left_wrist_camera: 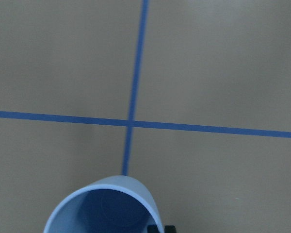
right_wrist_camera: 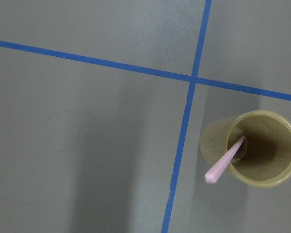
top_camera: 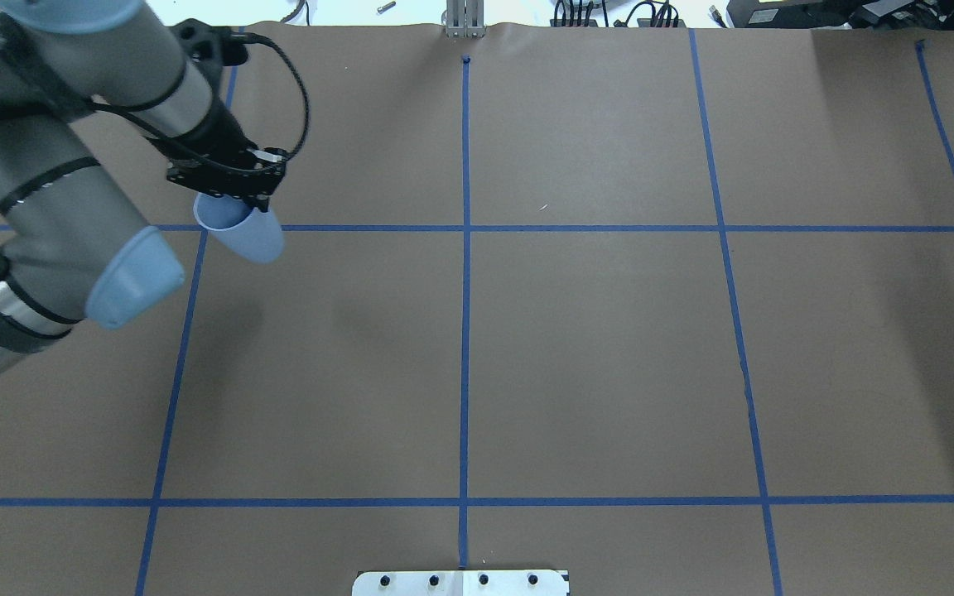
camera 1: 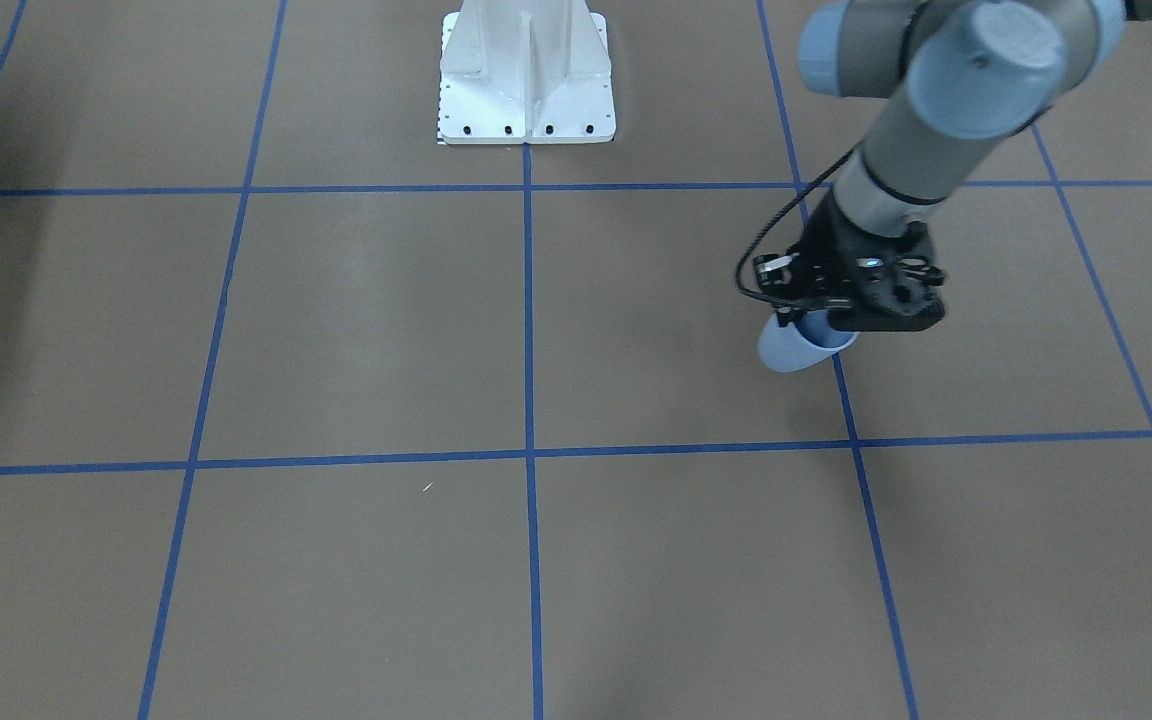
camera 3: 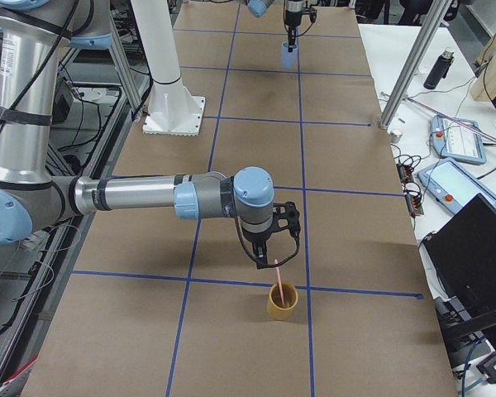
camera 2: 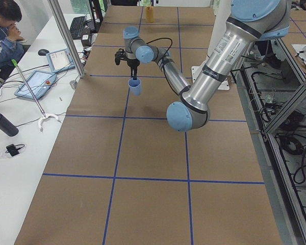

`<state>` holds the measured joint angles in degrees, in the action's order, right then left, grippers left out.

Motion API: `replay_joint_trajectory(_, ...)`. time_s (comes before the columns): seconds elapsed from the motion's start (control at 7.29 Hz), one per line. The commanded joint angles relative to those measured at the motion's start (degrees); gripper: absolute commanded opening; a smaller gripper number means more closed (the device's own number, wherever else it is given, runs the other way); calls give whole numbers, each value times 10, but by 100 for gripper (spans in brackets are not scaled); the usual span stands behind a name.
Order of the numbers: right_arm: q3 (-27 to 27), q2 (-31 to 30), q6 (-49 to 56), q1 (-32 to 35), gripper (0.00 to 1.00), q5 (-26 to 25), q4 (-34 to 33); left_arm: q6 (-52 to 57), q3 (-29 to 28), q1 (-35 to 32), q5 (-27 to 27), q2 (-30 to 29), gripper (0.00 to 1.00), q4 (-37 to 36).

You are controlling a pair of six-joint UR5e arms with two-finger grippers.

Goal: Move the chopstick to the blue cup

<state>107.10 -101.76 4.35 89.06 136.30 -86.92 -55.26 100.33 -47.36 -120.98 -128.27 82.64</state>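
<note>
Chopstick (right_wrist_camera: 226, 160) stands slanted in a tan cup (right_wrist_camera: 212, 141), upper end past the rim toward a blue tape line (right_wrist_camera: 191, 80), brown bench (top_camera: 593, 356) showing on all sides. Right gripper (camera 3: 264, 252) is just above that end; its fingers are wide open, so they don't grip. Blue cup (top_camera: 245, 234) is well apart, tilted, rim pinched by the left gripper (top_camera: 237, 203), with wide bench around it.

Brown table (top_camera: 593, 356), blue tape grid (top_camera: 465, 331); white base plate (camera 1: 526, 110), yellow cup (camera 3: 282, 303) standing on the table.
</note>
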Motion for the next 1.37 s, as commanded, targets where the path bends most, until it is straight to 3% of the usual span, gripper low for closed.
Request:
replay_joint_trajectory(0.0,-1,1,-2,-4,100,13,7,-21,-158,54,72,-161,0,0)
replay_joint_trajectory(0.14,-1,1,-1,-5,100,27,7,-21,-236,67,98,-229,0,1)
replay_joint_trajectory(0.27,-1,1,-1,-6,100,33,7,-24,-265,84,101,-252,0,5)
replay_joint_trajectory(0.69,0,0,-2,-5,100,35,8,-56,-301,121,109,-254,0,57)
replay_joint_trajectory(1.24,0,-1,-2,-5,100,35,8,-71,-302,130,114,-257,0,59)
